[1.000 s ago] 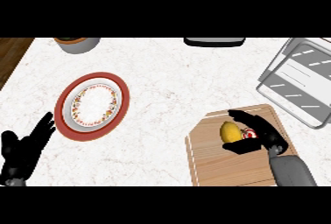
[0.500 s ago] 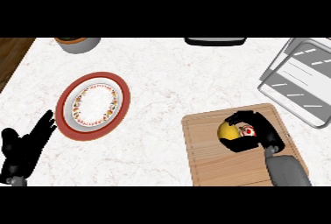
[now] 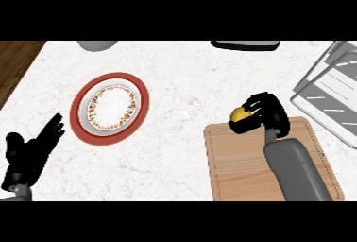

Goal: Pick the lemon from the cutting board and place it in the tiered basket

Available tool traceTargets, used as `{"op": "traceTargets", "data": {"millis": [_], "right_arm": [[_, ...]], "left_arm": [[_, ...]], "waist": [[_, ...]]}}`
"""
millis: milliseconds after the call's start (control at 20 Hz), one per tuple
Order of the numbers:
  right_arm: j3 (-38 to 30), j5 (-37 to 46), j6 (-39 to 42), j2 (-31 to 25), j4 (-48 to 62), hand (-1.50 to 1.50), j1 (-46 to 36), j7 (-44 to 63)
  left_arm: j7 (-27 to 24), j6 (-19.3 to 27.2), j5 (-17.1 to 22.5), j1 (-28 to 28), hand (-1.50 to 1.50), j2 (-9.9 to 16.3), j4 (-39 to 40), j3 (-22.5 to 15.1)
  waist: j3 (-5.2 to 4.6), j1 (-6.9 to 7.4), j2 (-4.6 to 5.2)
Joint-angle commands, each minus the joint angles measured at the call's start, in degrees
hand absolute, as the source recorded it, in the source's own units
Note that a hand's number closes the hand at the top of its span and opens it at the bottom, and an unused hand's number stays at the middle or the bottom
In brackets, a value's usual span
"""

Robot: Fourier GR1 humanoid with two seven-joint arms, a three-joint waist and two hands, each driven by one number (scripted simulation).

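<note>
The yellow lemon (image 3: 239,114) shows between the curled fingers of my right hand (image 3: 263,114), which is shut on it just past the far edge of the wooden cutting board (image 3: 241,163). Most of the lemon is hidden by the hand. The grey wire tiered basket (image 3: 329,90) stands at the right edge, a short way right of the hand. My left hand (image 3: 29,154) rests open at the lower left, fingers pointing up and right.
A red-rimmed patterned plate (image 3: 110,108) lies left of centre. A grey round object (image 3: 97,45) and a dark flat object (image 3: 245,45) sit at the far edge. Brown wood (image 3: 15,66) borders the counter at the left.
My right hand has carried the lemon up off the cutting board, past its far edge. The view has shifted, so the plate and board appear slightly further right. The left hand stays resting.
</note>
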Motion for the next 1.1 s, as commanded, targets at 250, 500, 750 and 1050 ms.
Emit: {"op": "traceTargets", "data": {"millis": [250, 500, 750, 1050], "right_arm": [[4.9, 28.2, -7.9, 1.0, 11.9, 1.50, -25.0, 32.1], [5.9, 40.5, -7.4, 3.1, 17.3, 1.50, -35.3, 41.0], [0.8, 44.5, -6.7, 2.6, 23.5, 1.50, -44.1, 40.3], [-6.1, 45.8, -11.7, -2.1, 26.6, 1.50, -46.9, 35.1]], "left_arm": [[0.2, -0.5, -0.5, -1.7, 0.00, -0.4, 0.9, -1.1], [0.0, 0.8, -1.1, -2.6, 0.00, -0.1, 2.3, -0.1], [0.6, 1.6, -0.9, -2.4, 0.00, -1.7, 2.2, -0.5], [-0.8, -0.4, 0.4, 1.5, 0.00, 0.9, 0.2, 1.8]], "waist": [[0.11, 1.67, 0.20], [0.30, -0.30, 0.05], [0.47, -1.29, 0.14], [0.54, -1.57, 0.02]]}}
